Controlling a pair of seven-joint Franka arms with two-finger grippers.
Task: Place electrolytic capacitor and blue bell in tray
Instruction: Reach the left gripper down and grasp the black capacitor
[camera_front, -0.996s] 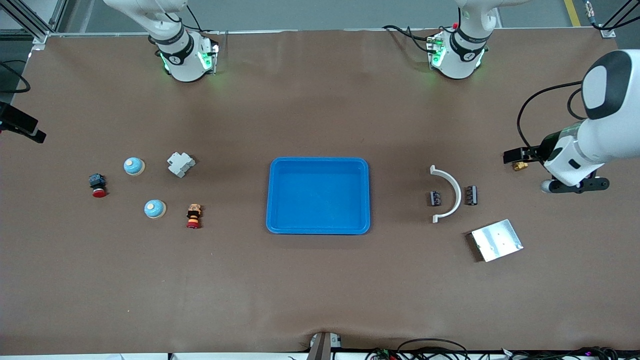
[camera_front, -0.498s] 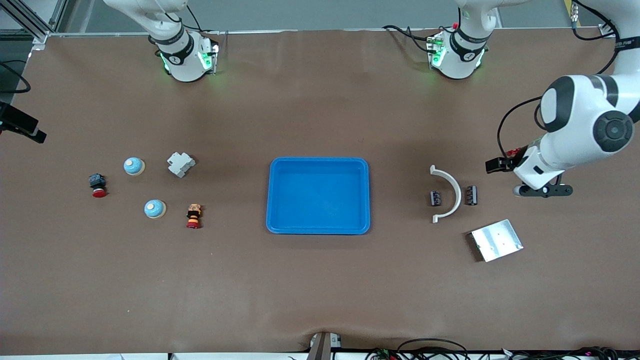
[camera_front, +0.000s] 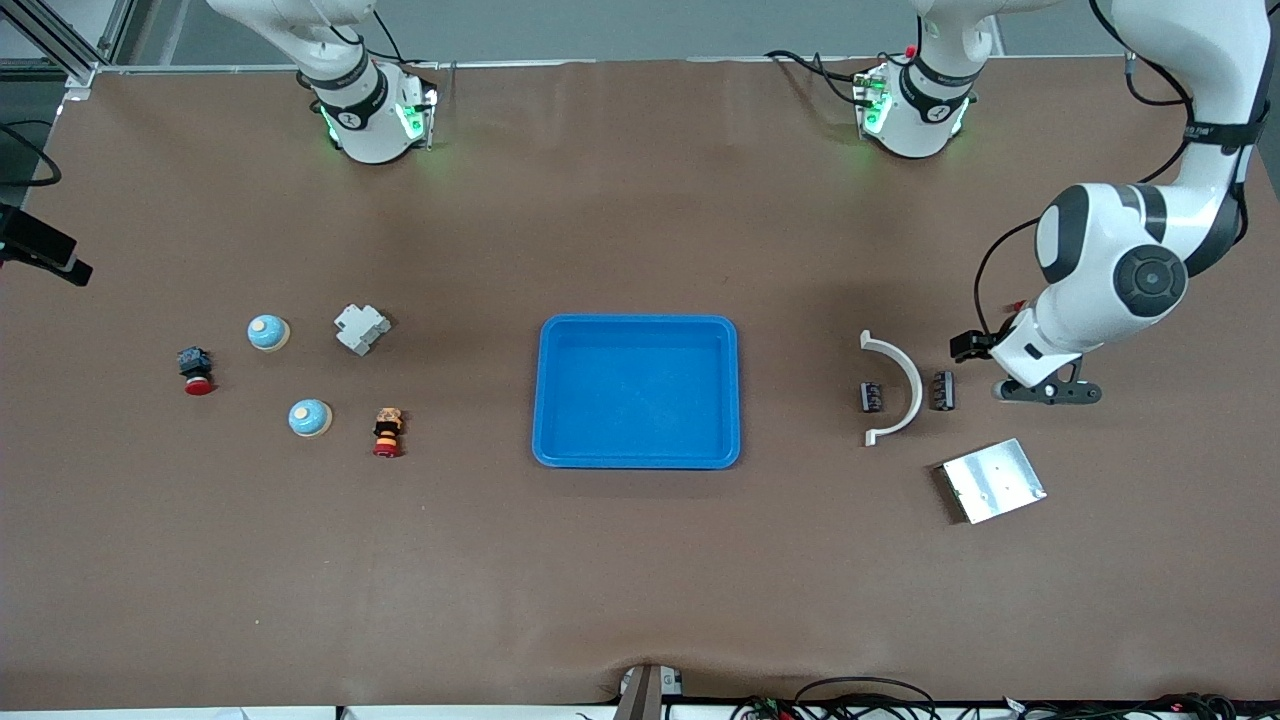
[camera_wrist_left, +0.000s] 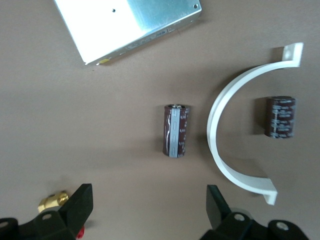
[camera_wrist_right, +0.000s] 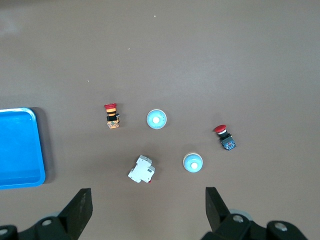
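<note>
My left gripper (camera_wrist_left: 146, 210) hangs with fingers spread, holding nothing, over the electrolytic capacitor (camera_wrist_left: 176, 130) at center of my left wrist view; the front view also shows those fingers. My right gripper (camera_wrist_right: 148, 210), also spread, appears at the front view's left edge and in its wrist view, above both blue bells (camera_wrist_right: 156, 119). The tray (camera_front: 637, 330) sits mid-frame, empty.

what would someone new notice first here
The bright blue tray at mid-table stands out, with nothing in it. The left gripper, open, hangs over an electrolytic capacitor beside a white curved bracket toward the left arm's end. Two blue bells sit toward the right arm's end, under the open right gripper.
</note>
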